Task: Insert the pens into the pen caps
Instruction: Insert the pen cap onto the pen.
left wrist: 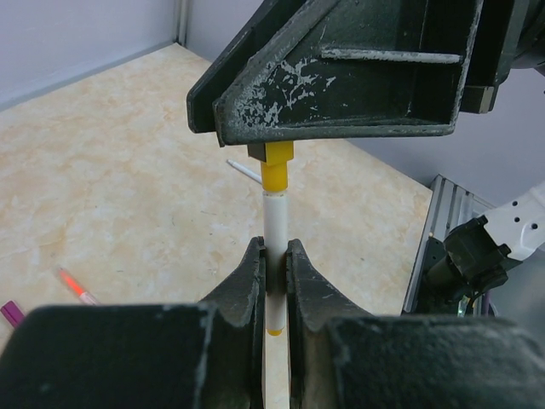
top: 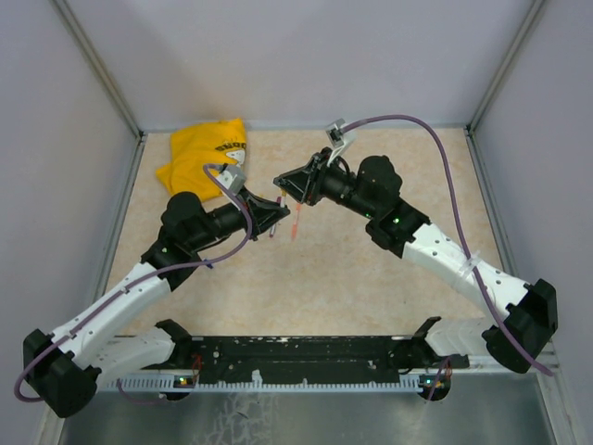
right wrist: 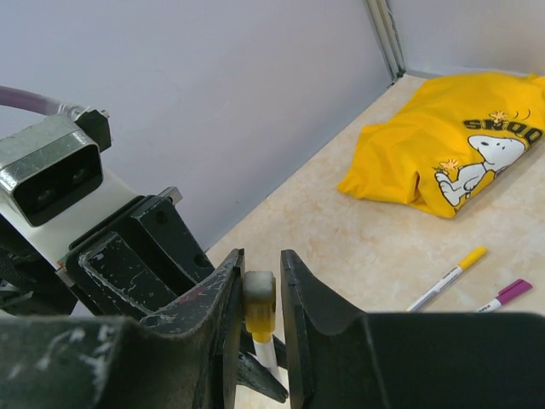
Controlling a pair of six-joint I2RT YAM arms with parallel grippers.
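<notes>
My left gripper [left wrist: 274,256] is shut on a white pen [left wrist: 275,217] and holds it upright above the table. A yellow pen cap [left wrist: 276,173] sits on the pen's upper end. My right gripper [right wrist: 262,273] stands around that yellow cap [right wrist: 260,302]: the cap touches one finger and a narrow gap shows at the other, so the jaws are open. In the top view the two grippers [top: 276,215] [top: 283,183] meet tip to tip at mid-table. An orange-red pen [top: 296,222] lies just below them.
A yellow printed cloth [top: 208,148] lies at the back left. A white pen with a yellow cap [right wrist: 447,277] and one with a purple cap [right wrist: 504,294] lie beside the cloth. A purple cap [left wrist: 10,313] lies near the orange-red pen [left wrist: 75,285].
</notes>
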